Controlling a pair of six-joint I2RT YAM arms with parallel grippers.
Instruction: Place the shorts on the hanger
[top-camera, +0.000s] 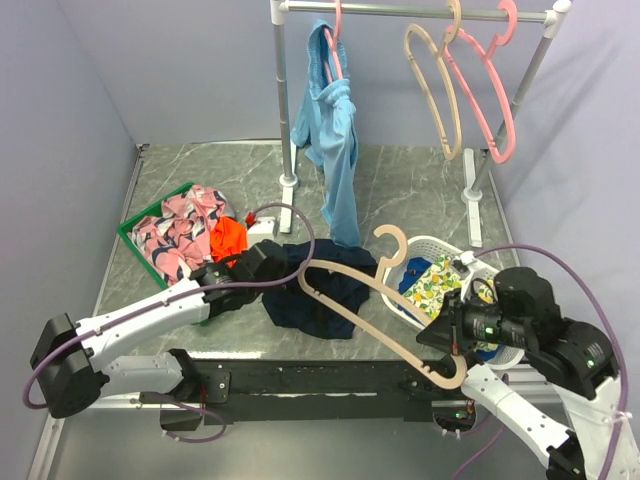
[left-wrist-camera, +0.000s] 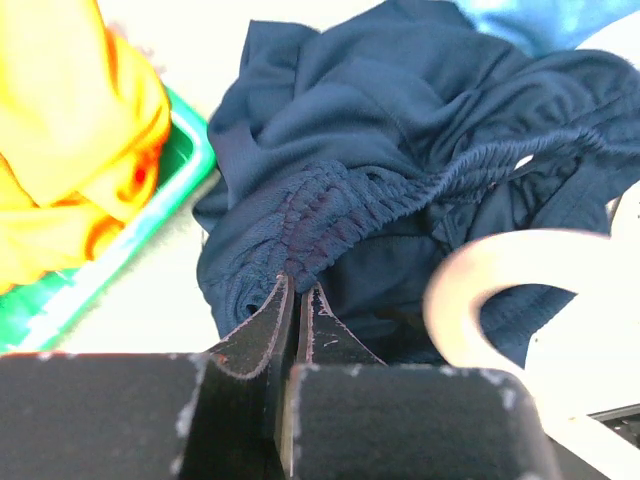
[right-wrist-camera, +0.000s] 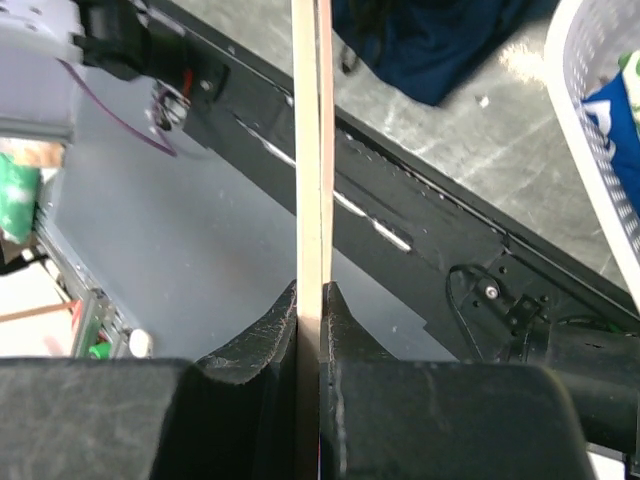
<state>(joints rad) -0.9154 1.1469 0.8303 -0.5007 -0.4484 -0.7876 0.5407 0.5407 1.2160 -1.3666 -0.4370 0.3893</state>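
Hanging progress, top view: not done; shorts (top-camera: 320, 290) lie crumpled on surface (top-camera: 420, 190), hanger (top-camera: 452, 376) slants over them, held by right hand (top-camera: 450, 338).
Left wrist: left hand (left-wrist-camera: 298, 300) pinched tight on shorts' (left-wrist-camera: 400, 130) gathered waistband; hanger (left-wrist-camera: 520, 255) just beside.
Right wrist: right hand (right-wrist-camera: 310, 300) clamps hanger (right-wrist-camera: 310, 150) edge; shorts (right-wrist-camera: 430, 40) beyond, not yet on it.

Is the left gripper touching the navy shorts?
Touching. The left wrist view shows the left gripper shut, with its tips pressed into the gathered waistband of the shorts.
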